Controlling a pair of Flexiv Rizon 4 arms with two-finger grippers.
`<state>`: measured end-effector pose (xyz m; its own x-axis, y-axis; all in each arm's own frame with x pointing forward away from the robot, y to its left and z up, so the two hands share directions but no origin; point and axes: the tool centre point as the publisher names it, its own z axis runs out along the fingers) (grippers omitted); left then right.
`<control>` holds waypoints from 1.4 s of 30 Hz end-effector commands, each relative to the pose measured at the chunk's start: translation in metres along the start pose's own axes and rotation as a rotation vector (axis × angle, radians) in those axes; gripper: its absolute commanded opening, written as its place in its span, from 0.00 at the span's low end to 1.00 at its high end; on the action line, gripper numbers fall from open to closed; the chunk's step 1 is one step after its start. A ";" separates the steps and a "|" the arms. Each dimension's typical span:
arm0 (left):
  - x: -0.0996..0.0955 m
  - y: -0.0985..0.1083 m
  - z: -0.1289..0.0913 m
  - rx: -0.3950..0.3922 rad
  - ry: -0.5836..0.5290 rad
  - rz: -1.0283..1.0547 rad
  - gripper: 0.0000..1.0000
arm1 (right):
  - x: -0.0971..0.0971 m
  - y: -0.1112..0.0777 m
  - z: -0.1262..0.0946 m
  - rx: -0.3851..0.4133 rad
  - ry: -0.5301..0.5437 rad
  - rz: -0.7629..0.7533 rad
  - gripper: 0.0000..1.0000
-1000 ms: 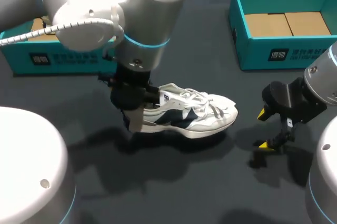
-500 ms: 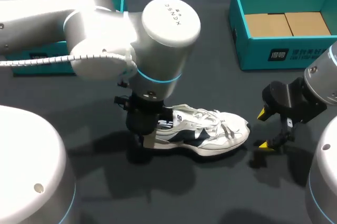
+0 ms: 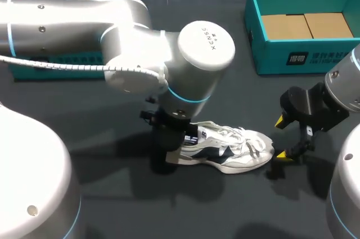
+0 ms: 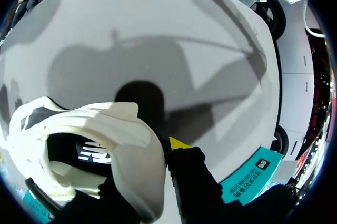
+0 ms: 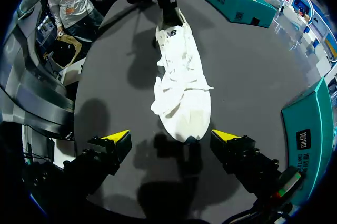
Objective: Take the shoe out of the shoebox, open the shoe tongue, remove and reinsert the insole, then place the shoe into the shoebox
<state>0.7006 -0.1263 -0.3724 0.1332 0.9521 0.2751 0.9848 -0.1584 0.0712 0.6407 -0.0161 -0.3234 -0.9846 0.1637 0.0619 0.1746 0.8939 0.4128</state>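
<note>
Rightward and slightly nearer travel of the white low-top sneaker with dark navy side panels point(image 3: 236, 154) marks the past second: the left arm has carried it by the heel across the dark grey table point(image 3: 225, 211), while the right arm has kept its place. At far left stands an open teal cardboard shoebox point(image 3: 34, 62), well apart from the shoe. The left gripper point(image 3: 175, 152) comes down over the heel. In the left wrist view one yellow-tipped finger point(image 4: 179, 143) lies against the outside of the heel collar and the other goes inside the shoe opening, so the fingers are clamped on the heel wall. The sneaker rests upright on its sole near the middle of the table, toe pointing right, its laces loose. The right gripper point(image 3: 284, 138) sits just right of the toe with its fingers spread wide and holding nothing. In the right wrist view the toe reaches the gap between the two yellow tips; contact cannot be told. At far right is a second open teal box point(image 3: 292, 59) with a brown cardboard floor point(image 3: 306, 25).
</note>
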 end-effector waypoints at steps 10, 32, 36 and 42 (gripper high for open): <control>-0.011 0.002 0.009 0.015 0.004 0.031 0.00 | 0.002 0.000 0.000 0.002 -0.003 0.000 1.00; -0.001 -0.001 0.011 0.048 -0.023 0.014 1.00 | 0.002 0.000 0.000 0.002 -0.003 0.000 1.00; 0.008 -0.001 -0.010 0.028 -0.080 0.007 1.00 | 0.002 0.000 0.000 0.002 -0.003 0.000 1.00; 0.028 -0.007 -0.055 0.000 -0.206 -0.018 1.00 | 0.002 0.000 0.000 0.002 -0.003 0.000 1.00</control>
<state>0.6974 -0.1438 -0.3480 0.1335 0.9768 0.1677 0.9882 -0.1440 0.0518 0.6408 -0.0161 -0.3234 -0.9846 0.1637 0.0619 0.1746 0.8939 0.4128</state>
